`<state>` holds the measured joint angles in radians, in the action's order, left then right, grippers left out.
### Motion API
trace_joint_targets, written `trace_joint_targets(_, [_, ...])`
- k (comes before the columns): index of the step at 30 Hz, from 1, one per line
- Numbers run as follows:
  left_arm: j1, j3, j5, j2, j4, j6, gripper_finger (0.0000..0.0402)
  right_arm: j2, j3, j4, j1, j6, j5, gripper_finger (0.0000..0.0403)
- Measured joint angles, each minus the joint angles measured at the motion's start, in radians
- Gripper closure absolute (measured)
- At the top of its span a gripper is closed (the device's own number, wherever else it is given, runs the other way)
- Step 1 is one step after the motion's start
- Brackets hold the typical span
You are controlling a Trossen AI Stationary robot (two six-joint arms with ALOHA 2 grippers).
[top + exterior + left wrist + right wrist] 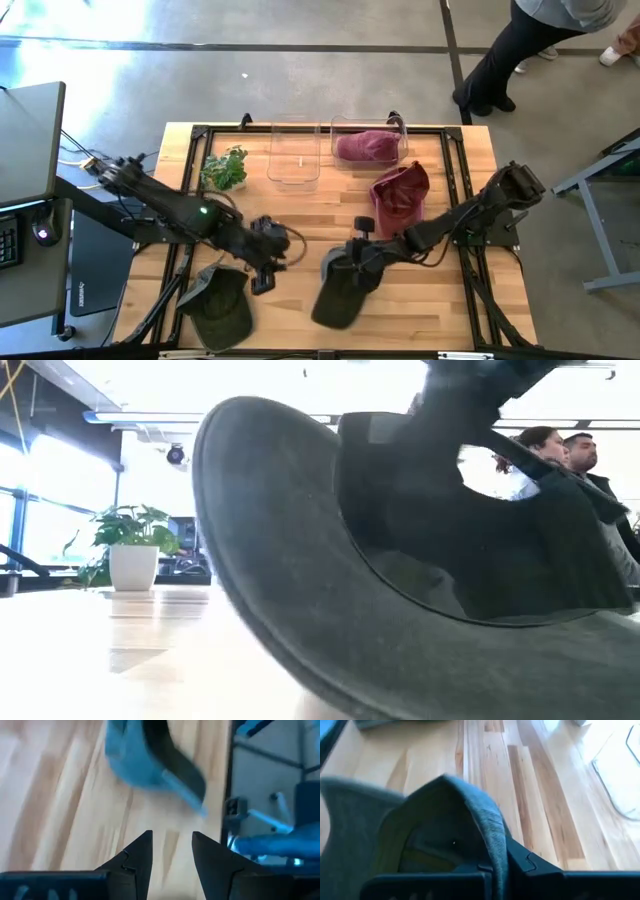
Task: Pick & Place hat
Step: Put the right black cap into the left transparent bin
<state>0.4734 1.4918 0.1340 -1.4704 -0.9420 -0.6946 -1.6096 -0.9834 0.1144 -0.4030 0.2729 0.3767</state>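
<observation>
My right gripper (352, 262) is shut on a dark grey-green hat (338, 290) near the table's near edge. The hat fills the low view (400, 590) and the right wrist view (420, 830). My left gripper (263, 272) is open and empty over bare table (172, 857), just right of a second dark green hat (218, 302), which lies flat on the table. The held hat also shows ahead of the fingers in the left wrist view (155, 760). A maroon hat (400, 195) lies on the table at the right. Another maroon hat (368, 148) sits in a clear bin. My right gripper pinches a raised fold of the hat's cloth (492, 837) between its two fingers, coming from above and from the table's right side. The hat hangs tilted below the fingers, brim low (300, 610). Whether the brim touches the table, I cannot tell.
An empty clear bin (293, 155) stands at the far side, left of the bin with the maroon hat. A small potted plant (225, 168) stands at the far left. People stand beyond the table's far right corner (520, 50).
</observation>
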Motion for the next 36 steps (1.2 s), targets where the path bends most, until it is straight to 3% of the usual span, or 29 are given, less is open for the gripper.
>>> trace_joint_targets(2, [0.010,0.000,0.028,-0.051,-0.014,-0.075,0.0268,0.000,-0.020,0.016,0.028,-0.005,-0.030,0.0398])
trace_joint_targets(6, [0.091,-0.004,0.255,-0.107,-0.001,-0.270,0.0268,0.000,-0.074,0.095,0.068,0.001,-0.019,0.0397])
trace_joint_targets(9, [0.137,-0.048,0.310,-0.114,0.073,-0.419,0.0268,0.000,-0.106,0.148,0.085,0.013,0.002,0.0398])
trace_joint_targets(17, [0.142,-0.380,0.381,-0.116,0.554,-0.618,0.0267,0.000,-0.128,0.159,0.096,0.014,0.011,0.0400])
trace_joint_targets(23, [0.113,-0.527,0.361,-0.149,1.047,-0.547,0.0219,0.000,-0.128,0.159,0.098,0.016,0.018,0.0400])
trace_joint_targets(30, [0.042,-0.532,0.312,-0.188,1.073,-0.549,0.0133,0.001,-0.128,0.158,0.110,0.040,0.019,0.0400])
trace_joint_targets(36, [-0.011,-0.466,0.127,-0.267,0.947,-0.557,0.0150,0.013,-0.128,0.158,0.112,0.070,0.023,0.0400])
